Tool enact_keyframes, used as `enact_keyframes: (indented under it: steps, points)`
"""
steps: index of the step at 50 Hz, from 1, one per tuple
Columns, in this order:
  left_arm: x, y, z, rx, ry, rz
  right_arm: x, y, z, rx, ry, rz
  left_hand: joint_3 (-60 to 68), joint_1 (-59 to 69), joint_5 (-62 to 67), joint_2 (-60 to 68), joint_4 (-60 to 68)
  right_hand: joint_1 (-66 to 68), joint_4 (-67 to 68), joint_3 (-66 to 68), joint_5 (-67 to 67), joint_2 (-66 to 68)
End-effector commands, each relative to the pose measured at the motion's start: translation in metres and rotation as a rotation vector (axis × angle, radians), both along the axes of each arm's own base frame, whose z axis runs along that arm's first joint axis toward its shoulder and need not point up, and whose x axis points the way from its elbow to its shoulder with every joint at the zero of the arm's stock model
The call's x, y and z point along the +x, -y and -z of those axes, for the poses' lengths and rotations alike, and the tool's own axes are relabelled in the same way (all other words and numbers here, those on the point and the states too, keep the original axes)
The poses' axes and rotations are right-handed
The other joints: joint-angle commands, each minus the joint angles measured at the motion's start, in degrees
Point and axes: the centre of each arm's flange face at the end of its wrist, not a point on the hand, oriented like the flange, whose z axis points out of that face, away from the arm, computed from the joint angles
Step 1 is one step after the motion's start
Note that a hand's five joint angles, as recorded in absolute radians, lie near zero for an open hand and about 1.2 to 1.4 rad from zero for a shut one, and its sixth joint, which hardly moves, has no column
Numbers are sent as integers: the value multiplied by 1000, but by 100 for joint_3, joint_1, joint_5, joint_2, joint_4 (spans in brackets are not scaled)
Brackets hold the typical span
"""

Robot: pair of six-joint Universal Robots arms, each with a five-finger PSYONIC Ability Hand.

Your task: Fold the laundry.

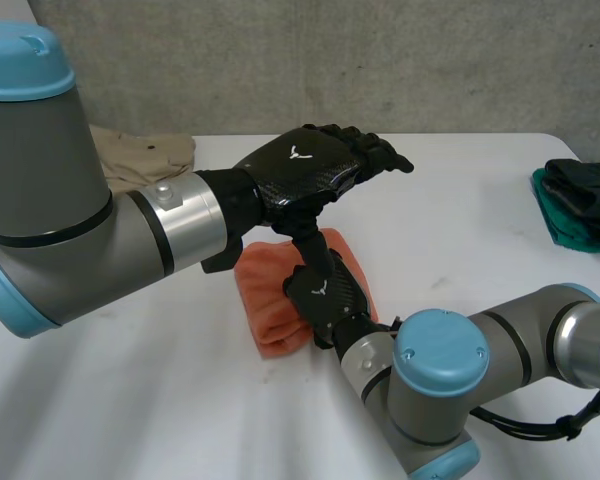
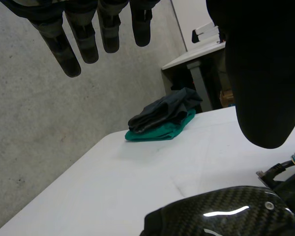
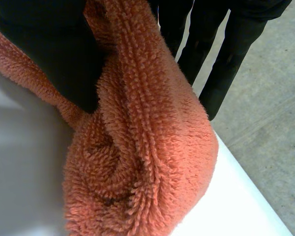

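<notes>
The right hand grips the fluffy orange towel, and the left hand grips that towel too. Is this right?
Not quite. The right hand grips the fluffy orange towel, but the left hand hangs open in the air, holding nothing; the left wrist view shows this.

I'm getting bright, even light from above across the white table [image 1: 460, 230], with no hard glare on it. One thin white highlight streaks the glossy back of the right hand [image 2: 226, 216]. The green cloth [image 2: 157, 132] at the table's edge casts only a faint, soft shadow.
</notes>
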Motion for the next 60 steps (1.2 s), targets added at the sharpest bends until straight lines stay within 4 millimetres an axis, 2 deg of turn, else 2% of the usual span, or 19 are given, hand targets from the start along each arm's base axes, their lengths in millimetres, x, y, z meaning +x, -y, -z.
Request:
enact_keyframes:
  steps: [1, 7, 11, 14, 17, 18, 21, 22, 25, 26, 28, 29, 37, 40, 41, 43, 48, 51, 60]
  points:
    - [0, 0, -4, -12, -8, -1, -4, 28, -25, -55, 58, 57, -200, -74, -269, -195, -157, 2211, 1218, 1314, 1839, 1390]
    - [2, -2, -22, -57, -37, -3, -29, 82, -96, -192, 193, 177, -200, -74, -269, -195, -157, 2211, 1218, 1314, 1839, 1390]
    - [2, -4, -34, -75, -67, -3, -59, 128, -142, -305, 274, 283, -200, -74, -269, -195, -157, 2211, 1218, 1314, 1839, 1390]
    - [3, -3, -49, -75, -120, -12, -104, 175, -174, -392, 327, 393, -200, -74, -269, -195, -157, 2211, 1218, 1314, 1839, 1390]
    - [3, -2, -52, -67, -147, -20, -138, 201, -190, -440, 353, 465, -184, -58, -252, -178, -141, 2211, 1218, 1314, 1839, 1390]
    - [2, -1, -54, -62, -163, -23, -164, 218, -199, -470, 366, 514, -183, -58, -252, -178, -140, 2211, 1218, 1314, 1839, 1390]
    - [2, 0, -54, -54, -177, -26, -201, 241, -205, -495, 379, 566, -167, -41, -235, -161, -124, 2211, 1218, 1314, 1839, 1390]
    - [2, 1, -52, -45, -178, -26, -224, 257, -200, -496, 379, 579, -167, -41, -235, -161, -124, 2211, 1218, 1314, 1839, 1390]
    - [2, 0, -50, -40, -173, -25, -255, 281, -181, -480, 365, 576, -167, -41, -235, -161, -124, 2211, 1218, 1314, 1839, 1390]
    - [2, 0, -48, -32, -171, -26, -274, 293, -166, -463, 346, 573, -167, -41, -235, -161, -124, 2211, 1218, 1314, 1839, 1390]
    - [2, 1, -46, -27, -168, -28, -291, 303, -149, -445, 323, 574, -150, -24, -218, -144, -107, 2211, 1218, 1314, 1839, 1390]
    - [2, 1, -45, -26, -167, -29, -307, 312, -126, -415, 301, 582, -150, -24, -218, -144, -107, 2211, 1218, 1314, 1839, 1390]
    - [1, 0, -35, -1, -147, -27, -377, 324, -23, -276, 202, 655, -150, -24, -218, -144, -107, 2211, 1218, 1314, 1839, 1390]
    - [1, 1, -33, 3, -144, -27, -391, 319, -7, -243, 169, 668, -133, -7, -201, -127, -90, 2211, 1218, 1314, 1839, 1390]
    - [0, 0, -33, 4, -144, -25, -398, 314, -1, -230, 148, 661, -133, -7, -201, -127, -90, 518, -474, -379, 147, -303]
    - [0, 0, -33, 3, -144, -25, -402, 310, 0, -224, 135, 650, -133, -7, -201, -127, -90, -4737, -5729, -5633, -5108, -5558]
    - [1, -1, -38, -9, -150, -25, -408, 303, -31, -255, 133, 616, -133, -7, -201, -127, -90, -4789, -5782, -5686, -5161, -5610]
    - [1, -3, -39, -13, -153, -20, -409, 297, -64, -279, 169, 606, -133, -7, -201, -127, -90, -4789, -5782, -5686, -5161, -5610]
    - [-2, -11, -40, -3, -155, -5, -423, 252, -136, -150, 296, 638, -133, -7, -201, -127, -90, -4789, -5782, -5686, -5161, -5610]
